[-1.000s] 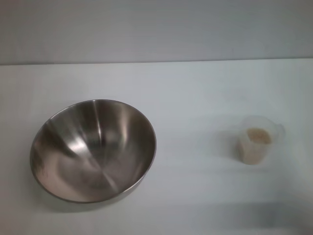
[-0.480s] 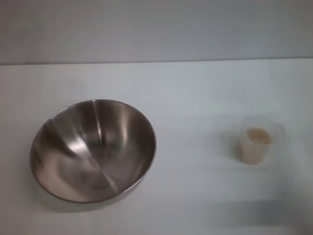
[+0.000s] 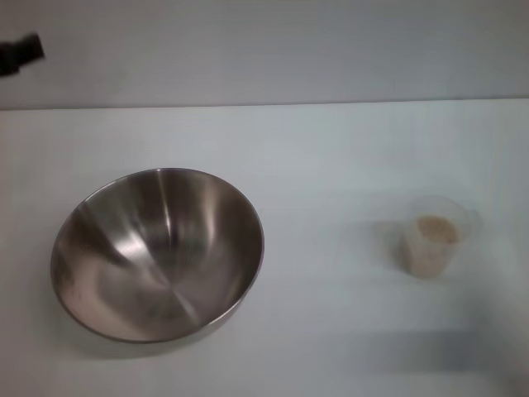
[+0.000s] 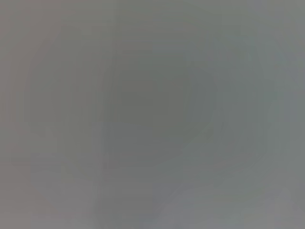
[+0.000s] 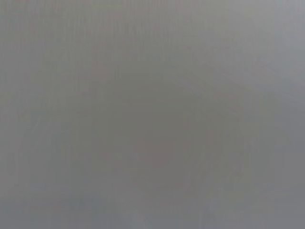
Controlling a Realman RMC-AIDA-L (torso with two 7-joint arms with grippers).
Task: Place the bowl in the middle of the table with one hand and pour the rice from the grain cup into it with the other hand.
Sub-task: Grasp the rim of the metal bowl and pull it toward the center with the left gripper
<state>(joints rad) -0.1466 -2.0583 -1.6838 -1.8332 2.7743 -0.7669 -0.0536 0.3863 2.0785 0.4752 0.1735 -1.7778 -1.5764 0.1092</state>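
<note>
The large stainless-steel bowl [image 3: 157, 252] stands empty on the left part of the white table [image 3: 331, 149] in the head view. The small clear grain cup [image 3: 431, 236] stands upright on the right, with pale rice [image 3: 436, 230] inside it. A small dark part of my left gripper [image 3: 21, 54] shows at the far upper left edge, well away from the bowl and above the table's back edge. My right gripper is out of view. Both wrist views show only plain grey and none of the task's things.
The table's back edge [image 3: 264, 105] runs across the head view with a grey wall behind it. Bare tabletop lies between the bowl and the cup.
A dark part of my left gripper has come into the head view at the upper left edge. The bowl and the cup have not moved.
</note>
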